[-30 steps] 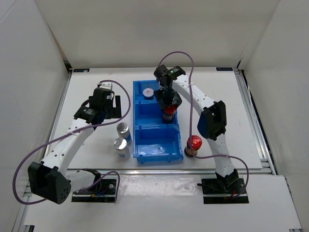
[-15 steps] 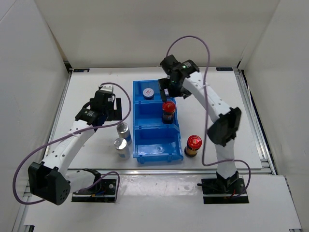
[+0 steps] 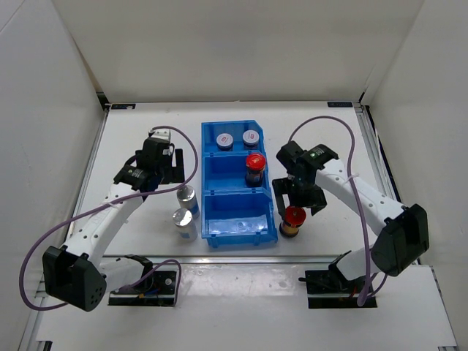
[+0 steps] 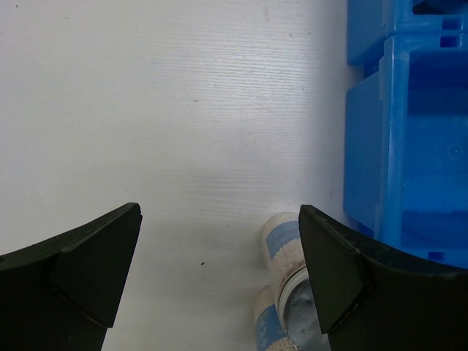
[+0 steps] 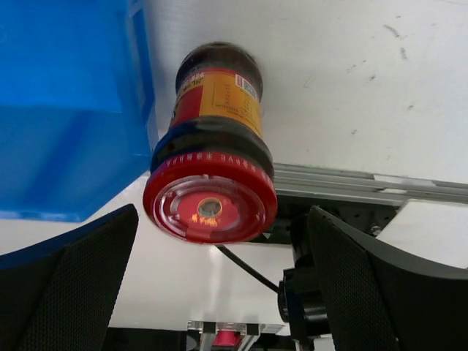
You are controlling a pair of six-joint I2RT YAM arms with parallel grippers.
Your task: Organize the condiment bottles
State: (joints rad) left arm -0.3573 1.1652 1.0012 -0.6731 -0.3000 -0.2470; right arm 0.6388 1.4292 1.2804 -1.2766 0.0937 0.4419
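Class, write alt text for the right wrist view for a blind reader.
A red-capped bottle stands upright on the table, centred in the open right gripper, untouched by its fingers. A blue bin sits close beside it.

Premises: a robotics lab test cell. A bare white table (image 3: pixel 131 131) stands boxed in by plain white panels (image 3: pixel 219 51) and edged with aluminium rail (image 3: pixel 380 168). A left arm (image 3: pixel 102 219) and right arm (image 3: pixel 365 201), both cabled, are bolted at its near edge.
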